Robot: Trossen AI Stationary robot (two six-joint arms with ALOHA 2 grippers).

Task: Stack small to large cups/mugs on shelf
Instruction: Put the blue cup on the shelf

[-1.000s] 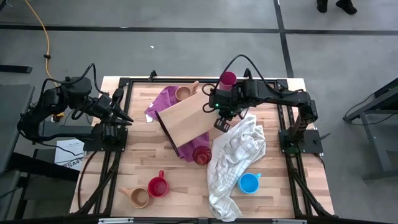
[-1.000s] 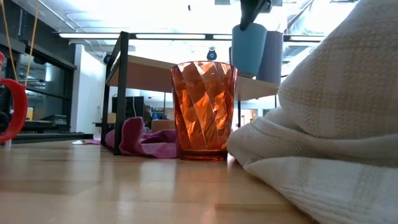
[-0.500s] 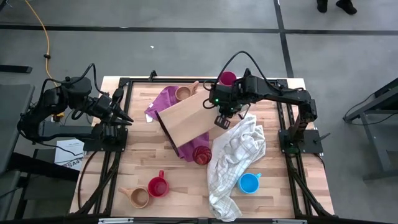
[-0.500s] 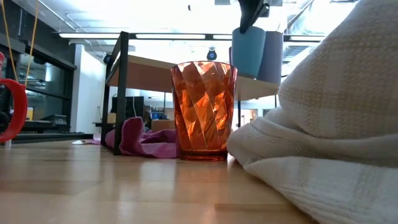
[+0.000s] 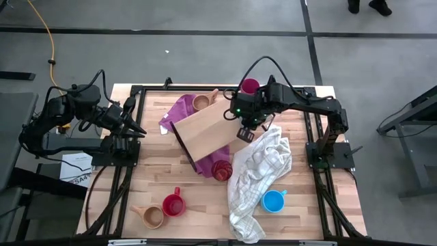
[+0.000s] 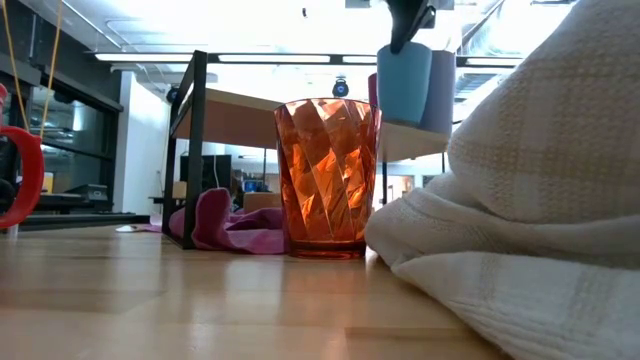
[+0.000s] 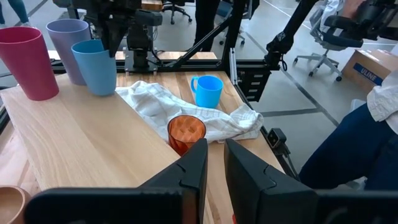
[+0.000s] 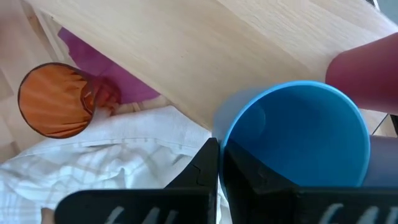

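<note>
The shelf (image 5: 205, 130), a light-wood board on a black frame, stands mid-table. A magenta tumbler (image 7: 28, 62), a lavender tumbler (image 7: 68, 40) and a blue tumbler (image 7: 95, 65) are upright in a row at its far right end. My right gripper (image 8: 219, 152) is above the shelf's right end, shut on the blue tumbler (image 8: 292, 137). My left gripper (image 7: 214, 162) waits at the table's left edge, slightly open and empty. An orange-red tumbler (image 5: 220, 169) stands on the table by the shelf's near corner. My right gripper pinches the blue tumbler's rim (image 8: 217, 140), one finger inside the cup and one outside. The fingers come from above, pointing down. The tumbler is upright beside the lavender one at the shelf's edge; whether its base rests on the board I cannot tell.
A white checked towel (image 5: 259, 174) lies heaped right of the shelf. A purple cloth (image 5: 181, 113) lies under the shelf's far end with a tan mug (image 5: 201, 102). A red mug (image 5: 173, 204) and tan mug (image 5: 151, 216) stand near-left, a blue mug (image 5: 273, 201) near-right.
My right gripper has shifted a little toward the table's far right with the blue tumbler, which stays upright beside the lavender one.
</note>
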